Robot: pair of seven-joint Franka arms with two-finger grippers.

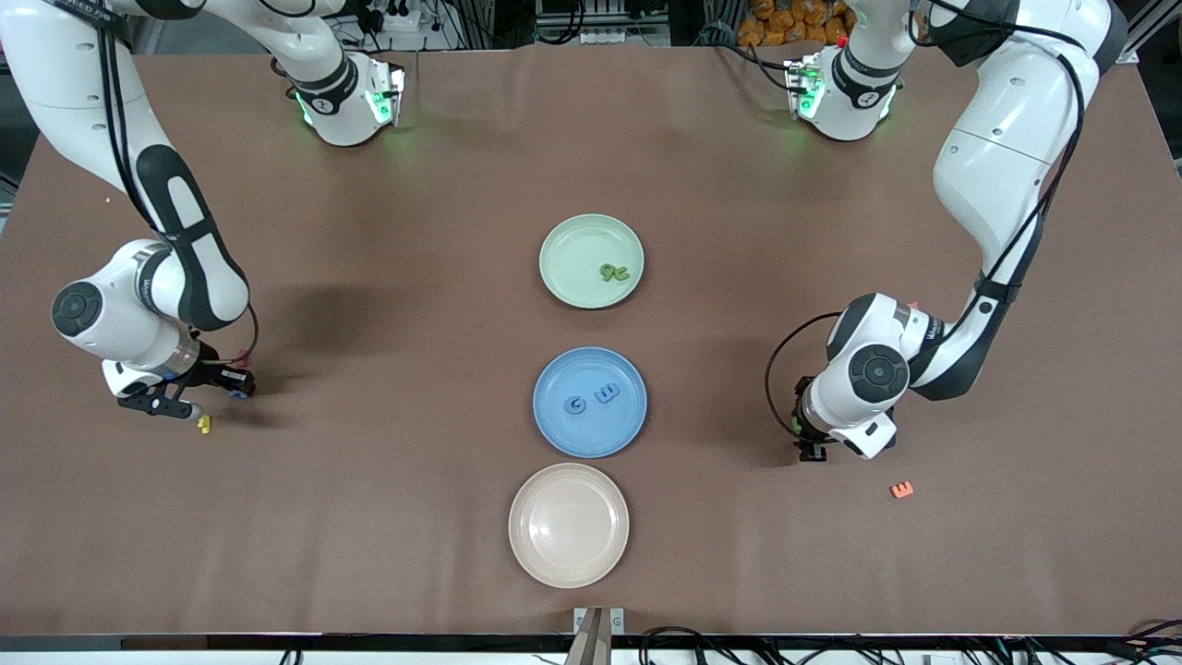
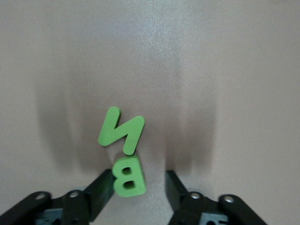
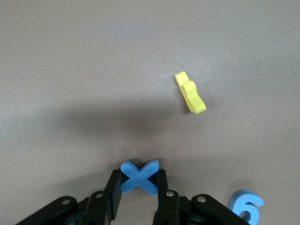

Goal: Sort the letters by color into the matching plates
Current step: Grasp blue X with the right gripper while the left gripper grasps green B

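Holding 2 letters each: green plate (image 1: pixel 565 277), blue plate (image 1: pixel 554 427), seemingly.

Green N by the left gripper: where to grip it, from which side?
Come straight down from above. The green N lies flat on the table, its corner touching the green B that sits between the left gripper's fingers. Pinch across the N's two outer uprights, probably at the end away from the B, so the fingers clear it.

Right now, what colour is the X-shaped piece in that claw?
Blue. The X-shaped piece shows best in the right wrist view, pinched by the right gripper.
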